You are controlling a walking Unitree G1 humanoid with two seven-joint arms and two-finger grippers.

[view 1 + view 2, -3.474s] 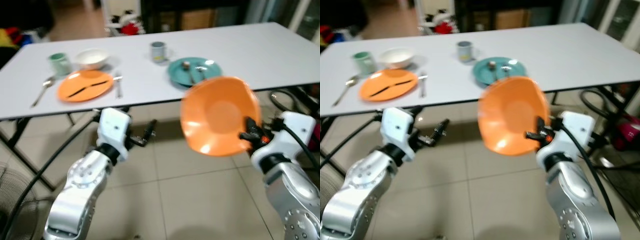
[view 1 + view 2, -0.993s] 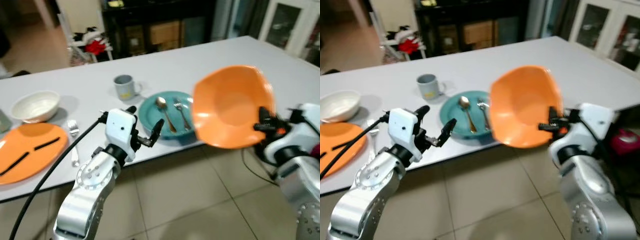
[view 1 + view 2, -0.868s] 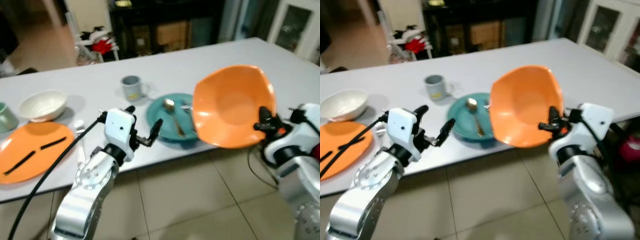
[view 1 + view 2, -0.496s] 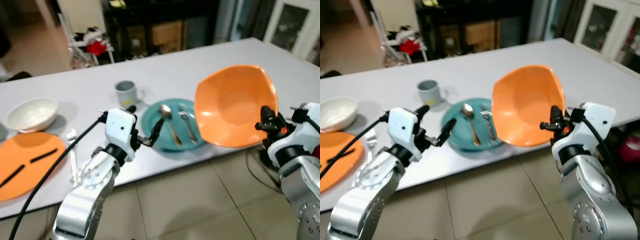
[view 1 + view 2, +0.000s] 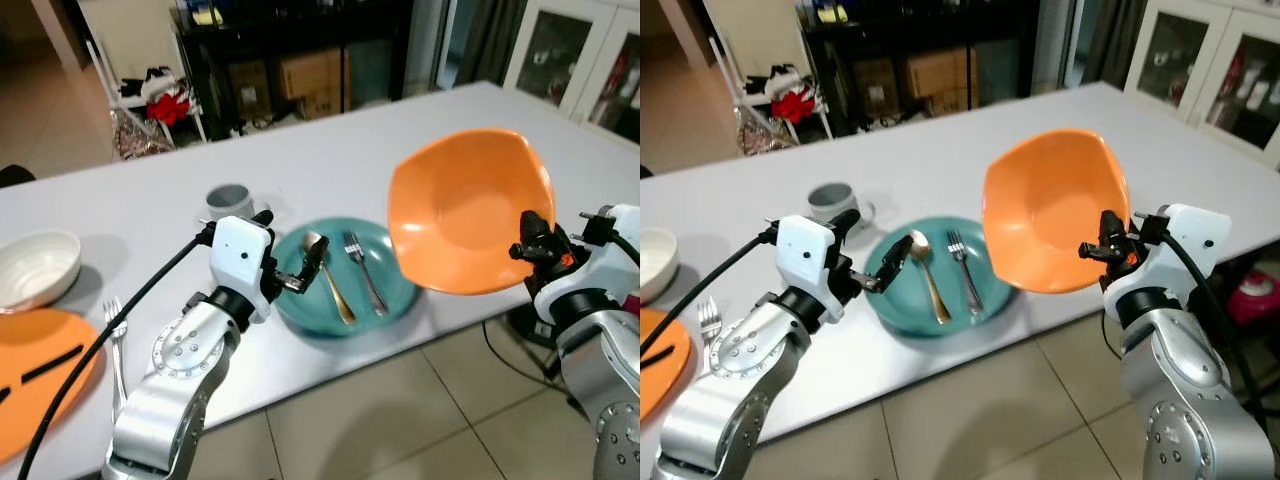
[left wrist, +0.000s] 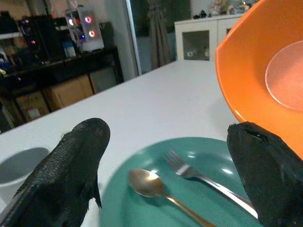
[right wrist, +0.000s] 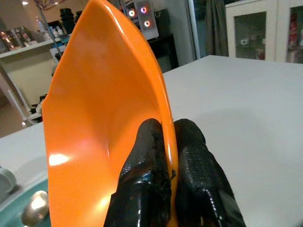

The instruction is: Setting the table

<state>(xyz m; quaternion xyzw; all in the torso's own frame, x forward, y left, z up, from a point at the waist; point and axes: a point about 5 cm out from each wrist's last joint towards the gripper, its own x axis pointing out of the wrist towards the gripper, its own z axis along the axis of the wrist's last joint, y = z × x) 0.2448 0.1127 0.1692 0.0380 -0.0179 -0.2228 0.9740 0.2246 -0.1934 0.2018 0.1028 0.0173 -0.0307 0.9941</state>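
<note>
**Q:** Item one, the right gripper?

**A:** Right gripper [image 7: 163, 175]: two black fingers [image 7: 142, 189] pinched tight on the rim of an orange bowl [image 5: 470, 212], one finger inside the rim, one outside. The bowl is held up on edge, hollow facing the robot's left, above the near edge of the white table [image 5: 330, 150] and just to the right of a teal plate [image 5: 902, 300]. It touches neither plate nor table.

**Q:** Item two, the left gripper?

**A:** Left gripper [image 6: 170, 165]: fingers spread wide apart, nothing between them. It hovers over the near-left rim of the teal plate, pointing across it toward the orange bowl.

**Q:** Contents of the teal plate?

**A:** One spoon [image 5: 328, 275] and one fork [image 5: 362, 270], lying side by side, handles toward the robot, spoon on the left.

**Q:** Other table stock, working outward?

**A:** Grey mug [image 5: 230, 200], just behind the plate's left side. Further left: a white bowl [image 5: 35, 268] at the table's far-left area; in front of it an orange plate [image 5: 40, 385] with dark chopsticks [image 5: 50, 362] laid across it; a second fork [image 5: 113, 335] on the table just right of that plate.

**Q:** Surroundings?

**A:** A black cable [image 5: 110, 340] running from the left wrist down past the arm. Tiled floor [image 5: 1000, 420] under the table edge. Behind the table, dark shelving with cardboard boxes [image 5: 300, 75]; at right, a white glass-door cabinet [image 5: 1210, 70].
</note>
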